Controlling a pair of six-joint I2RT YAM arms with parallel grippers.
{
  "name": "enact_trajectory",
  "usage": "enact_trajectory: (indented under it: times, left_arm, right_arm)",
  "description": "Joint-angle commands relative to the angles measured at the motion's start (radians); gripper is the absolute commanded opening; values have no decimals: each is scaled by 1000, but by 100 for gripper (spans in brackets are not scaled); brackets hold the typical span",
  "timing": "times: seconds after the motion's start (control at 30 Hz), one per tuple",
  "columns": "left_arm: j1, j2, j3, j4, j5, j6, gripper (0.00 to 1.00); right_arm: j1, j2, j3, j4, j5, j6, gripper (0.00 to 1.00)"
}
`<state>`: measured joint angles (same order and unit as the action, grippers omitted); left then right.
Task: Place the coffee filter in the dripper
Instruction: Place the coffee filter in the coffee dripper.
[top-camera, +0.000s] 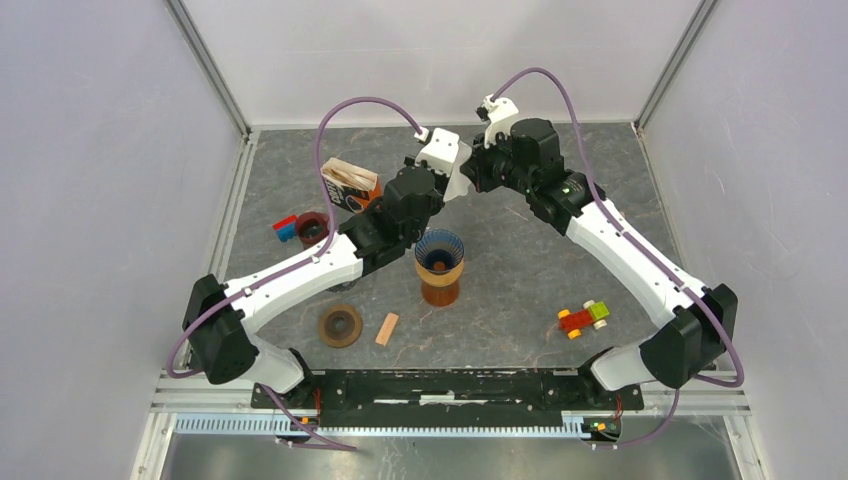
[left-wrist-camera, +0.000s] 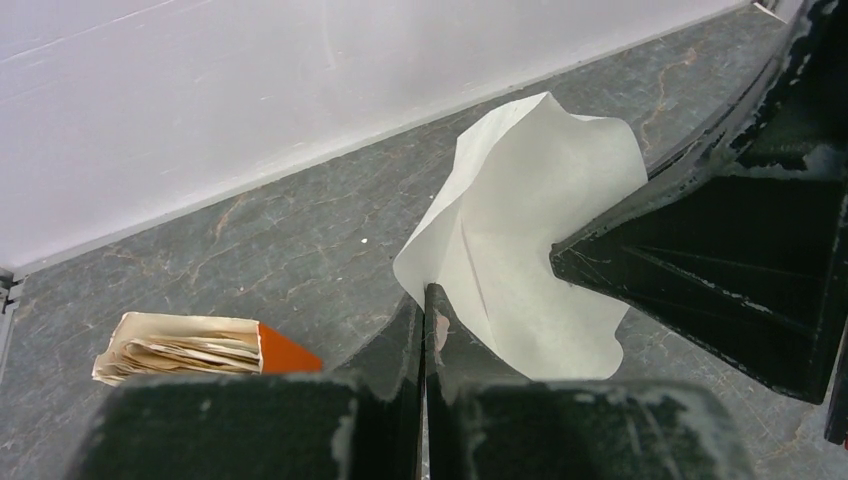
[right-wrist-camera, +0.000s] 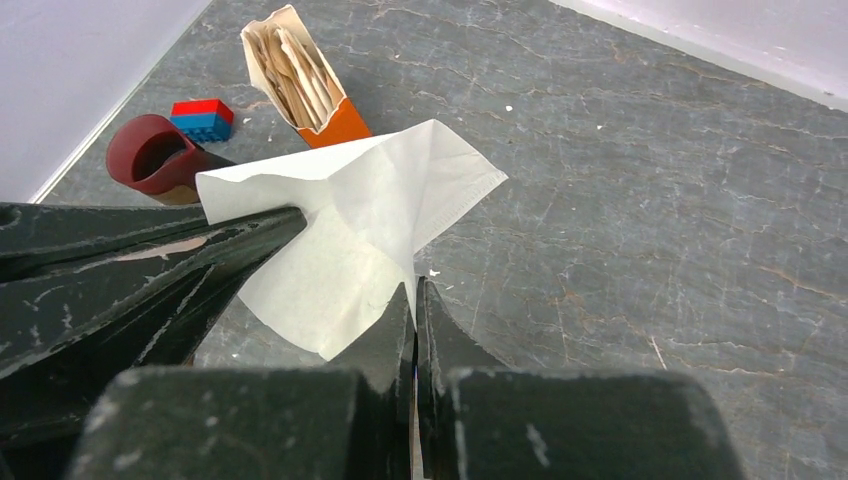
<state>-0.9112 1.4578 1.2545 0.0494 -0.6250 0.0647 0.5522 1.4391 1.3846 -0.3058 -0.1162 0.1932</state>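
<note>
White coffee filter (left-wrist-camera: 520, 220) (claw-pinched) hides its lower edge.

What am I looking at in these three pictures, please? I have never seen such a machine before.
These are two robot arms bolted at the near edge of a grey table. One picture is taken from above; the other two come from small cameras on each wrist.

Both arms pinch one white paper coffee filter between them above the table: the left gripper and the right gripper, each with its jaws closed on the paper.

On the table stand the brown dripper, an open box of filters, a dark red cup, a red and blue block, a brown ring, a small wooden block and a toy car.
</note>
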Motion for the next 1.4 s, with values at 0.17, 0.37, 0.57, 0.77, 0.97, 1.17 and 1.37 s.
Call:
enact_trajectory:
  times: [0.17,0.37,0.57,0.77,0.97,1.17,1.37]
  left_arm:
    - [3,-12,-13,78,-27,13,2]
    - [6,-14,-3,55,13,3,17]
    - [19,-5,44,-12,61,-53,41]
    - [45,0,52,-30,93,-97,46]
    - [76,1,43,-25,113,-116,45]
    - [94,0,40,-28,137,-137,14]
    - [97,-16,33,-40,148,-160,2]
  right_arm:
    - [5,-30,37,37,-32,-11,0]
    - [5,-19,15,77,-141,35,0]
    - [3,-20,7,93,-183,62,0]
    - [2,-24,1,103,-216,71,0]
    - [-4,-28,-13,118,-256,85,0]
    - [-13,-39,-27,119,-254,80,0]
    - [-18,-53,-18,79,-151,39,0]
